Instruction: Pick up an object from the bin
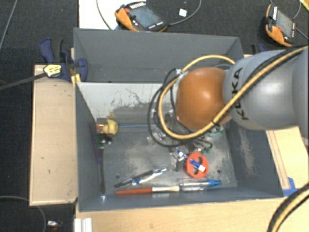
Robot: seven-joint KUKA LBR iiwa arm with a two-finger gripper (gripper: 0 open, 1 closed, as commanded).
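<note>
Fingers lie hidden under the wrist, so I cannot tell whether they stand wide or narrow. Reaching in over the right rim, the arm (270, 95) bends down into the bin (145, 57), likely so that the wrist meets the floor from straight above; its orange cover (198, 103) hangs over the floor's middle, with cables looped round it. The long things lie flat along the front wall, probably slid there off the sloping sides: a red-handled brush (145, 191), a blue pen (200, 183), and a white pen (145, 176) aslant just behind them. Nearest the wrist is a red disc (192, 170), toward the front right corner and just in front of the cover, with a small blue-and-white piece on it; it seems the likeliest pick. A yellow lump (110, 126) rests against the left wall, well apart.
</note>
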